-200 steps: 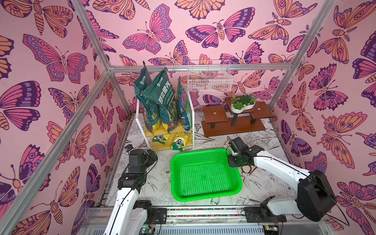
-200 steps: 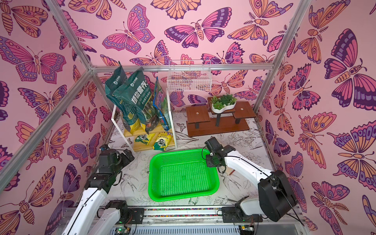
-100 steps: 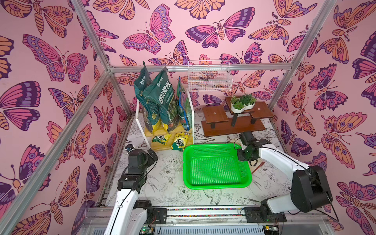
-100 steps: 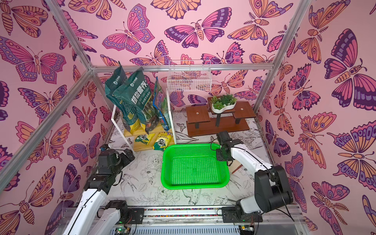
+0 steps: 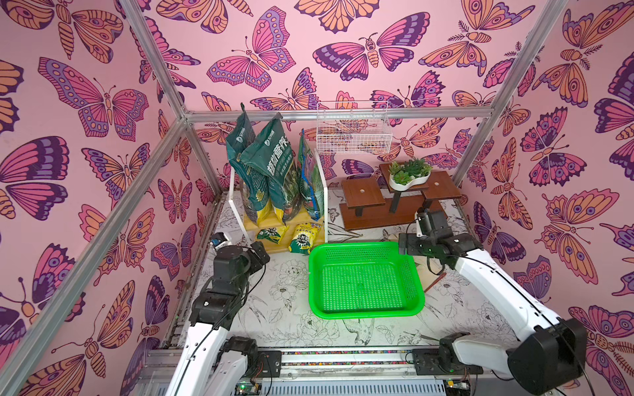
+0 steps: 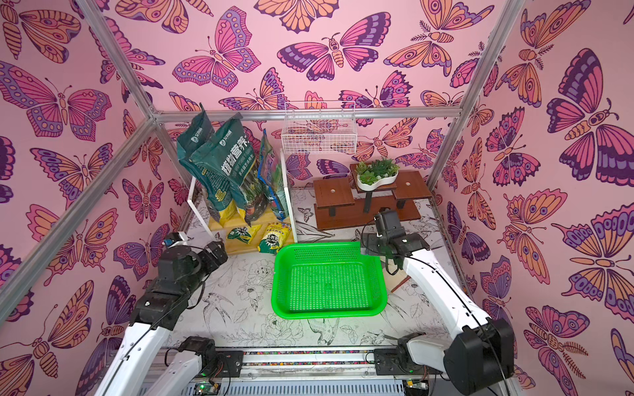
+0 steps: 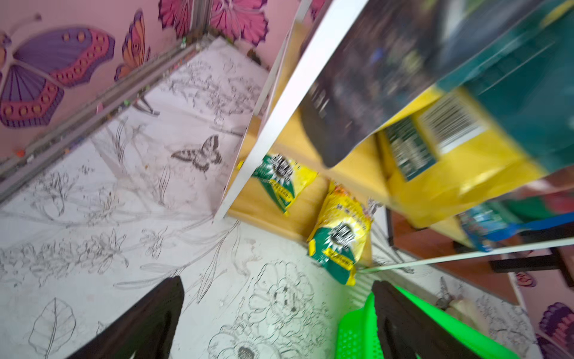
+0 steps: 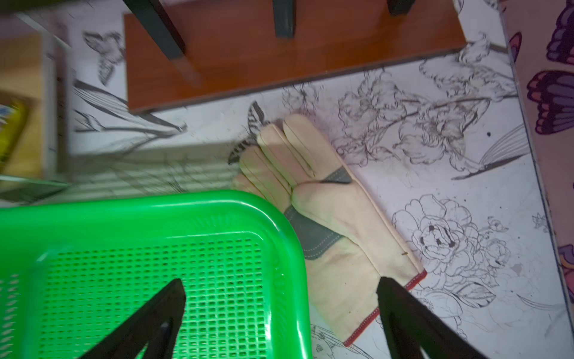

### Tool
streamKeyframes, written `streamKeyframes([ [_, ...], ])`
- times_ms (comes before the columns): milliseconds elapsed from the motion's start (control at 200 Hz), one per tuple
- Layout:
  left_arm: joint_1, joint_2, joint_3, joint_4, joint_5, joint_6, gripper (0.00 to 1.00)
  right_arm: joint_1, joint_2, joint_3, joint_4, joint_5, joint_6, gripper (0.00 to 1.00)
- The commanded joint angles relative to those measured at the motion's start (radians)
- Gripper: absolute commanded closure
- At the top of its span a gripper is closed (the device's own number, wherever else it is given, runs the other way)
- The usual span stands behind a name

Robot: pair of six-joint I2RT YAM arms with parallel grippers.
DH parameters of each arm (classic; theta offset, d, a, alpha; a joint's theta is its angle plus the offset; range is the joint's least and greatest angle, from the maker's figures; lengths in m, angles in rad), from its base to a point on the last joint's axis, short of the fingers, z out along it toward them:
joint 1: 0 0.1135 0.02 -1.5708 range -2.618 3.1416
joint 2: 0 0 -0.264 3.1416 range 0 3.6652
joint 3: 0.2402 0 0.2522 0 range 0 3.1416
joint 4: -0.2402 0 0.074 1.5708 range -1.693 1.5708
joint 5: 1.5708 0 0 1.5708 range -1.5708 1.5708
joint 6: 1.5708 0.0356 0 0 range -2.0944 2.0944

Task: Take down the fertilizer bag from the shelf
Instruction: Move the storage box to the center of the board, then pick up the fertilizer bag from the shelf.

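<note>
The shelf (image 5: 305, 219) stands at the back left, a white frame with yellowish boards. Tall dark green fertilizer bags (image 5: 274, 171) (image 6: 233, 171) stand upright on its upper board. Two small yellow-green bags (image 5: 303, 236) (image 7: 338, 239) lie on the lower board. My left gripper (image 5: 260, 250) (image 7: 278, 283) is open and empty, in front of the shelf's left corner. My right gripper (image 5: 404, 245) (image 8: 281, 281) is open, its fingers astride the far right rim of a green basket (image 5: 363, 245) (image 8: 298, 264), touching nothing.
A beige work glove (image 8: 335, 217) lies on the mat, partly under the basket's right side. A dark brown stepped stand (image 5: 387, 212) with a plant dish (image 5: 410, 175) is behind my right gripper. A white wire basket (image 5: 353, 130) hangs on the back wall.
My right gripper carried the green basket back and to the right, toward the plant stand, then opened and let go of its rim. The left arm rose a little.
</note>
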Motion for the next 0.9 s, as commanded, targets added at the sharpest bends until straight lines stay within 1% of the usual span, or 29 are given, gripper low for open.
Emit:
streamKeyframes([
  [0, -0.018, 0.002, 0.102, -0.034, -0.044, 0.036, 0.00, -0.002, -0.034, 0.045, 0.041, -0.070, 0.044, 0.01],
  [75, -0.027, 0.032, 0.184, -0.041, -0.042, 0.045, 0.00, -0.001, -0.057, 0.052, 0.064, -0.099, 0.059, 0.01],
  [175, -0.027, 0.097, 0.318, -0.053, -0.045, 0.069, 0.00, -0.002, -0.056, 0.073, 0.052, -0.135, 0.067, 0.03],
  [366, -0.029, 0.272, 0.600, -0.050, -0.031, 0.193, 0.00, 0.001, -0.035, 0.078, 0.020, -0.204, 0.056, 0.07],
  [466, -0.027, 0.352, 0.704, -0.047, -0.030, 0.223, 0.00, 0.003, -0.039, 0.064, 0.022, -0.223, 0.060, 0.09],
  [576, -0.027, 0.404, 0.757, -0.028, -0.032, 0.235, 0.01, 0.003, -0.046, 0.053, 0.020, -0.217, 0.055, 0.09],
  [756, -0.019, 0.462, 0.777, 0.039, -0.067, 0.268, 0.10, 0.003, -0.054, 0.046, 0.020, -0.210, 0.046, 0.09],
  [891, 0.007, 0.515, 0.785, 0.060, -0.063, 0.280, 0.12, 0.003, -0.060, 0.035, 0.033, -0.208, 0.047, 0.09],
])
